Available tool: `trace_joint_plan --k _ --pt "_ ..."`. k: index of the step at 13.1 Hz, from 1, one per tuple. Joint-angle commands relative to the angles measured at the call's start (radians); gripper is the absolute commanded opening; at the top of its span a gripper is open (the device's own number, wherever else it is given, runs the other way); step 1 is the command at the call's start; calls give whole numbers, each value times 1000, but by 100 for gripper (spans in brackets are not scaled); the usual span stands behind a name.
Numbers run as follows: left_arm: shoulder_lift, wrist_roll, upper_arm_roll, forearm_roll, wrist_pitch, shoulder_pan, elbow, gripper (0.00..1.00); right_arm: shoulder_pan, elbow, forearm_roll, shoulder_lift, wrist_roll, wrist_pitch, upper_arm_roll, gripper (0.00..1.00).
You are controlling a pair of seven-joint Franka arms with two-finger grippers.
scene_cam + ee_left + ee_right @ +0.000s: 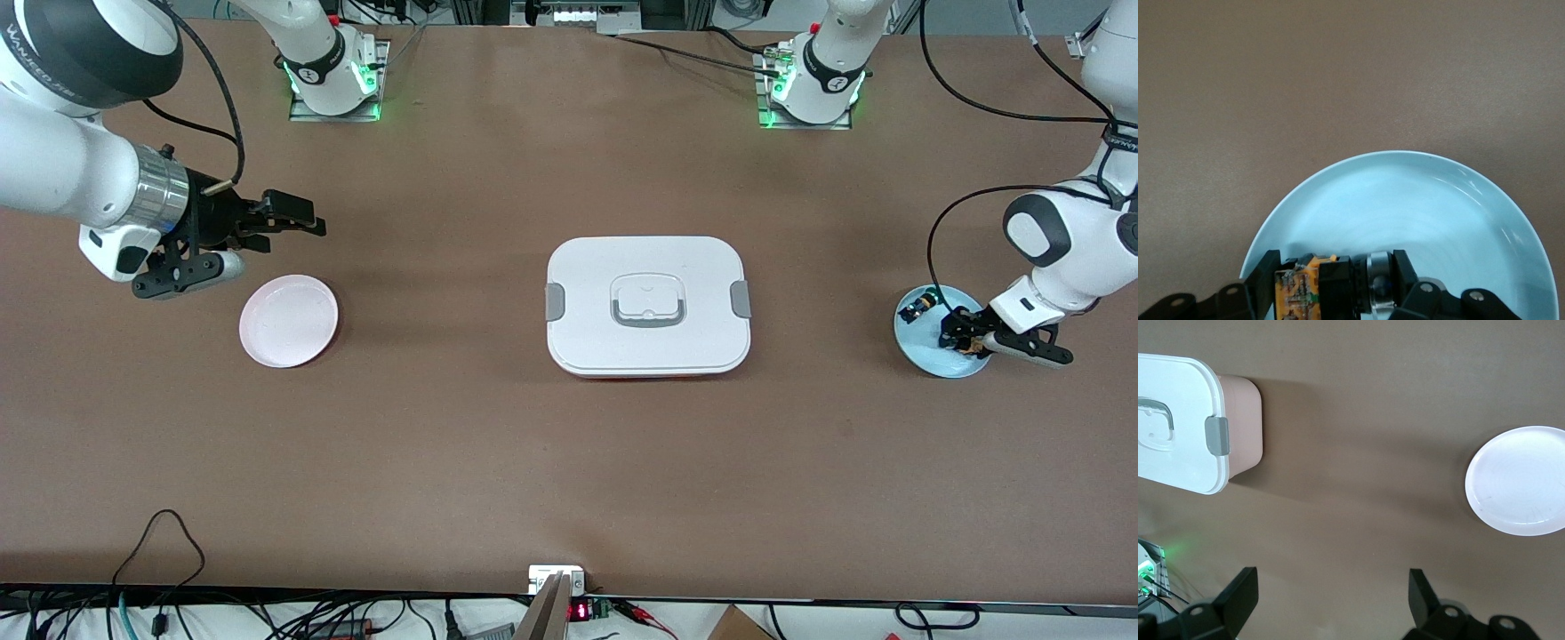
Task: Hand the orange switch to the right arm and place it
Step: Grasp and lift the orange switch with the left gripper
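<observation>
The broad brown counter [498,462] carries a white rectangular lidded plastic box [647,305] with grey side clips at its middle, a pale pink round plate [289,320] toward the right arm's end and a light blue round plate [916,342] toward the left arm's end. The right arm [80,169], white and dark grey with a shiny silver wrist ring, waits with the right gripper [276,222] over bare counter just beside the pink plate, its jaws standing wide apart and empty. The left gripper [1333,283] is down in the blue plate, jaws closed across the orange switch [1318,287], a tiny black cylindrical push-button with an orange end and a glossy metal collar. A second small dark switch [916,307] lies on the same plate, apart from the held one. The orange switch looks light, rigid and hard, so weight is no worry, but its round black barrel and smooth collar probably slip and roll under pressure. The jaws are best set across the black middle, leaving one end proud for the other gripper to take.
</observation>
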Motion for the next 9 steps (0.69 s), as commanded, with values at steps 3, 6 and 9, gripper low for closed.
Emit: trace_joint_plan --k 3,6,9 --pt "-55 18 -56 0 -126 16 21 47 6 1 18 13 3 26 1 100" --pt "-74 18 -161 -4 -381 69 154 46 10 -2 88 16 5 32 2 100" --pt "-69 32 -234 -108 -658 85 291 46 9 -11 239 25 -8 32 2 100"
